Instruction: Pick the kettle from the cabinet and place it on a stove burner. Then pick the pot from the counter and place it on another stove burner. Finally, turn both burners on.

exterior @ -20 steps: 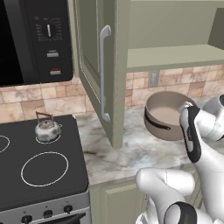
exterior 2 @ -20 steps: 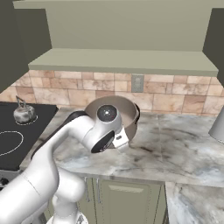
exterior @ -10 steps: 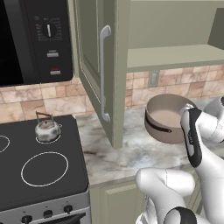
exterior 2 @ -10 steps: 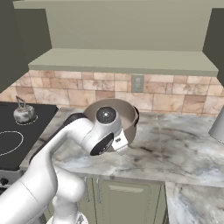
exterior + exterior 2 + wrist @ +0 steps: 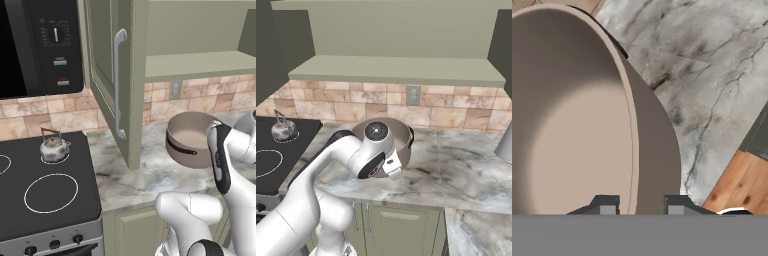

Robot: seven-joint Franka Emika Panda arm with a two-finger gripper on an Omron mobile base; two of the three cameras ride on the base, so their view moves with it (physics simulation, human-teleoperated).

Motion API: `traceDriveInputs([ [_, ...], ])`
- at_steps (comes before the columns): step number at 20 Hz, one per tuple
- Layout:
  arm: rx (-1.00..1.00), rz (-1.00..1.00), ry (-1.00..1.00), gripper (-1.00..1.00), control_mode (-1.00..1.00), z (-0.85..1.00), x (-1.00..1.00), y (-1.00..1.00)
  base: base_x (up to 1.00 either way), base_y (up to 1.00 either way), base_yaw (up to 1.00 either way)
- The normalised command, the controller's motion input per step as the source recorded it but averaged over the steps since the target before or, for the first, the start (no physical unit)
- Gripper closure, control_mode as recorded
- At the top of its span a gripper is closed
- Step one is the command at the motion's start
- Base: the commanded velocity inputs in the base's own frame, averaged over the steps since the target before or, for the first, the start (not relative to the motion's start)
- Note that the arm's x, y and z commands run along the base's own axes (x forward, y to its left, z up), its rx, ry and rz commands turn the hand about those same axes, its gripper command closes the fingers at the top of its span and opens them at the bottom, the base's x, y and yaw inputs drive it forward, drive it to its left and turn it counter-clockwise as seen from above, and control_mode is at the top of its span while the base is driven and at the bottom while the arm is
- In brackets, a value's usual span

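Observation:
My gripper point(image 5: 637, 204) is shut on the rim of the taupe-brown pot point(image 5: 577, 125), one finger point(image 5: 604, 204) inside the beige interior and the other outside the wall. The pot point(image 5: 192, 137) hangs tilted just above the marbled counter point(image 5: 130, 175) below the open cabinet, partly hidden by my forearm. In the right base view the pot point(image 5: 405, 142) sits behind my wrist. The silver kettle point(image 5: 54, 148) stands on the back right burner of the black cooktop point(image 5: 15, 220); it is also in the right base view point(image 5: 282, 130). The front right burner point(image 5: 51, 193) is bare.
The olive cabinet door point(image 5: 107, 65) stands open between stove and pot, its bar handle point(image 5: 117, 85) facing me. A black microwave point(image 5: 35, 45) hangs above the cooktop. A grey object point(image 5: 504, 145) stands at the counter's right. Stove knobs line the front edge.
The arm and the tilted pot have shifted only a little. The grip on the rim is the same.

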Motion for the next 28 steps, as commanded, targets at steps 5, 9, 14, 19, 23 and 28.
traceDriveInputs([
  [5, 0.0, 0.0, 0.02, 1.0, -1.0, 0.0, -0.19, -0.01, 0.0, 0.0, 0.0],
  [9, 0.03, 0.0, 0.02, 1.0, -1.0, 0.0, 0.0, -0.04, 0.0, 0.0, 0.0],
  [14, 0.0, 0.0, 0.0, 1.0, -1.0, 0.0, -0.01, 0.0, 0.0, 0.0, 0.0],
  [19, 0.0, 0.0, -0.03, 1.0, 1.0, 0.0, -0.11, 0.0, -0.31, 0.0, 0.0],
  [23, 0.0, 0.0, 0.0, 1.0, 1.0, 0.0, 0.0, 0.0, -0.49, 0.01, 0.0],
  [28, 0.0, 0.0, 0.0, 1.0, 1.0, 0.0, 0.0, 0.0, -0.22, 0.15, 0.0],
])
